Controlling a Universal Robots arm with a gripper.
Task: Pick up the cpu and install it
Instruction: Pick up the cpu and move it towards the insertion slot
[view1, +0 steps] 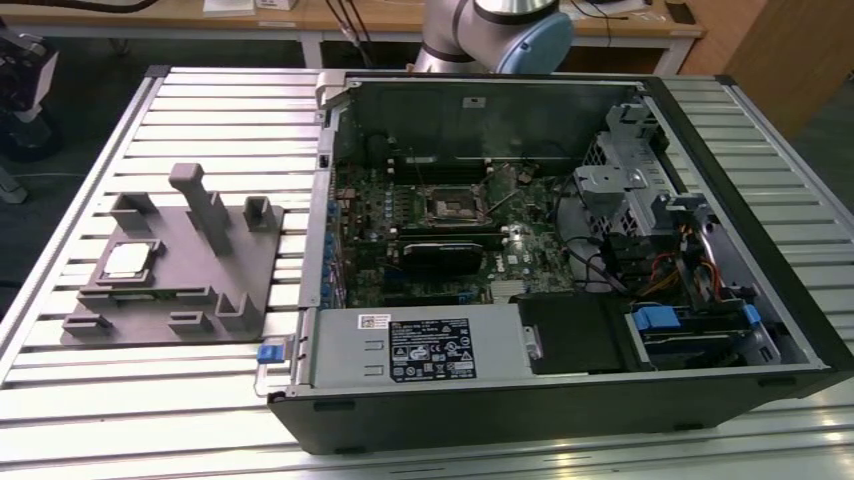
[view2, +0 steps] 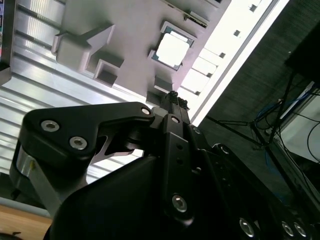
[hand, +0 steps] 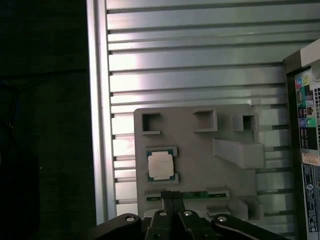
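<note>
Black gripper (hand: 169, 193) links crowd close in both wrist views, with the two slim fingers pressed together at the tip (view2: 173, 96) and nothing held between them. Well below that tip lies the cpu (hand: 160, 165), flat and silvery side up in a square pocket of the grey fixture (hand: 200, 150). The claw is well clear of the chip, high above the table. In the exterior view the cpu (view1: 127, 260) sits towards the fixture's (view1: 187, 290) left side, and the fixture rests on the slatted metal table (view1: 134, 400), to the exterior view's left of the open computer case (view1: 561, 420). Inside the case the black-framed socket (view1: 447, 205) shows on the green board. A grey and blue joint of the arm (view1: 501, 30) stands behind the case's far wall.
</note>
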